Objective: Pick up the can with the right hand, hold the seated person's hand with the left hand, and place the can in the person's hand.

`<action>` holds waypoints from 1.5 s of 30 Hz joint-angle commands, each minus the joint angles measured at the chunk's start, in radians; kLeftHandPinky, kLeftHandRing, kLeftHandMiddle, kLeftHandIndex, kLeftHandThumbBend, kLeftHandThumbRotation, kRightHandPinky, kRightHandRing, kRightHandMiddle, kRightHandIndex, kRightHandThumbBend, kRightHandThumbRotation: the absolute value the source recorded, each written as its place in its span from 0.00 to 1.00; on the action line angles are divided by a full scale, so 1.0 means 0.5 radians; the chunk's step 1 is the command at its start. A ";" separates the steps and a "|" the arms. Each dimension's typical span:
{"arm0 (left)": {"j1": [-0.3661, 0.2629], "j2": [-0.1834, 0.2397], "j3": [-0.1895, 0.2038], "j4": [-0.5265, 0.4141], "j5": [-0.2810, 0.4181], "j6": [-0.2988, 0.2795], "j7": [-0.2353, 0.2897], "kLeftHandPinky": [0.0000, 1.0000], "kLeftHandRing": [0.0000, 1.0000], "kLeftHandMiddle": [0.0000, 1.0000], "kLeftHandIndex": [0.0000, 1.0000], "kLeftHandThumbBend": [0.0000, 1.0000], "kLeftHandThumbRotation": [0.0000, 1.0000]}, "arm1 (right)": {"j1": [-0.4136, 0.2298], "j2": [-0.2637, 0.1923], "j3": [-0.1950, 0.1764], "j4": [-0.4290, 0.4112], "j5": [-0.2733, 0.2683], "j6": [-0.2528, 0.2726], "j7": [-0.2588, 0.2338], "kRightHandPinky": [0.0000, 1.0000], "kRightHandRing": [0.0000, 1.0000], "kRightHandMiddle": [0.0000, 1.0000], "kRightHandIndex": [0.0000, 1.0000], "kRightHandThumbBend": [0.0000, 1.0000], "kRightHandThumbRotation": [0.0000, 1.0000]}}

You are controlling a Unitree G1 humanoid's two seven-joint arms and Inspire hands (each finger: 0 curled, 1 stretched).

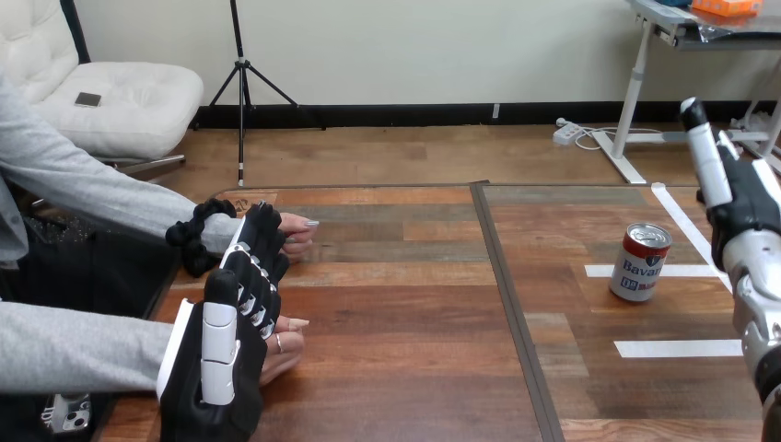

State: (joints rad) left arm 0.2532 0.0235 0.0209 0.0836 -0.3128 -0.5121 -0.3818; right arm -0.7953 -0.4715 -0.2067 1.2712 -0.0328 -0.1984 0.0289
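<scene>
Wood-grain planks, split by a dark seam and marked with white tape strips (677, 348), form my table (414, 322). On its right half a cylindrical red-and-white can (642, 262) with a silver lid stands upright. My right hand (741, 198) is raised near it, fingers straight and empty. My left hand (221, 368) is held up in front of the person's hands (287, 343); I cannot tell whether it grips them.

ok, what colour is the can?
The can is red with a white band and silver top; head view.

Open table (405, 313) stretches between the can (642, 262) and the person's hands (287, 343). The left hand (226, 354) is held up in front of those hands.
</scene>
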 commanded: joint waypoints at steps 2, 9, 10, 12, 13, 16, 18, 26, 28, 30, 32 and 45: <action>-0.113 0.005 0.025 -0.045 -0.017 -0.015 -0.002 1.00 1.00 0.98 0.96 0.80 0.99 | -0.022 0.041 0.011 0.010 0.004 -0.004 0.003 1.00 1.00 1.00 1.00 1.00 1.00; -0.110 0.007 0.025 -0.050 -0.032 -0.002 -0.010 1.00 1.00 0.98 0.96 0.80 0.99 | 0.010 0.046 0.072 0.008 -0.062 -0.029 0.002 0.99 1.00 1.00 1.00 1.00 1.00; -0.110 0.008 0.025 -0.050 -0.032 -0.003 -0.010 1.00 1.00 0.98 0.96 0.80 0.99 | 0.013 0.046 0.083 0.007 -0.073 -0.035 -0.001 0.99 1.00 1.00 1.00 1.00 1.00; -0.107 0.006 0.024 -0.055 -0.022 -0.003 -0.001 1.00 1.00 0.98 0.96 0.80 0.98 | 0.027 0.052 0.090 0.002 -0.081 -0.047 -0.002 0.98 1.00 1.00 0.99 1.00 1.00; -0.108 0.005 0.025 -0.055 -0.020 -0.003 0.001 1.00 1.00 0.98 0.96 0.80 0.98 | 0.030 0.054 0.091 0.001 -0.082 -0.050 -0.003 0.97 1.00 1.00 0.99 0.99 1.00; -0.105 0.007 0.023 -0.064 -0.023 0.007 0.001 1.00 1.00 0.98 0.96 0.79 0.98 | 0.046 0.062 0.093 0.000 -0.079 -0.069 -0.001 0.95 1.00 1.00 0.98 1.00 1.00; -0.106 0.009 0.023 -0.066 -0.026 0.010 0.000 1.00 1.00 0.98 0.96 0.79 0.98 | 0.059 0.059 0.128 0.002 -0.114 -0.092 -0.021 0.95 1.00 1.00 0.97 1.00 1.00; -0.111 0.010 0.029 -0.053 -0.020 -0.002 -0.001 1.00 1.00 0.99 0.96 0.79 0.98 | 0.076 0.076 0.137 0.003 -0.124 -0.098 -0.046 0.89 0.97 0.97 0.96 1.00 1.00; -0.111 0.009 0.030 -0.052 -0.018 -0.005 0.001 1.00 1.00 0.99 0.96 0.79 0.98 | 0.083 0.080 0.137 0.004 -0.121 -0.109 -0.040 0.89 0.97 0.97 0.96 1.00 0.99; -0.112 0.008 0.031 -0.050 -0.020 -0.006 0.000 1.00 1.00 0.99 0.96 0.78 0.98 | 0.087 0.082 0.135 0.004 -0.115 -0.116 -0.034 0.89 0.97 0.97 0.95 1.00 0.99; -0.114 0.011 0.032 -0.050 -0.017 -0.005 0.000 1.00 1.00 0.99 0.96 0.78 0.98 | 0.090 0.084 0.133 0.007 -0.109 -0.119 -0.029 0.89 0.97 0.97 0.95 1.00 0.99; -0.130 0.015 0.036 -0.043 -0.018 0.004 -0.003 1.00 1.00 0.99 0.96 0.77 0.98 | 0.090 0.089 0.137 0.001 -0.092 -0.114 -0.013 0.89 0.97 0.97 0.96 1.00 0.98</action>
State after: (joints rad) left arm 0.2531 0.0250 0.0285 0.0835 -0.3122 -0.5081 -0.3788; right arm -0.7140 -0.4346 -0.1341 1.2785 -0.0853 -0.2295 0.0225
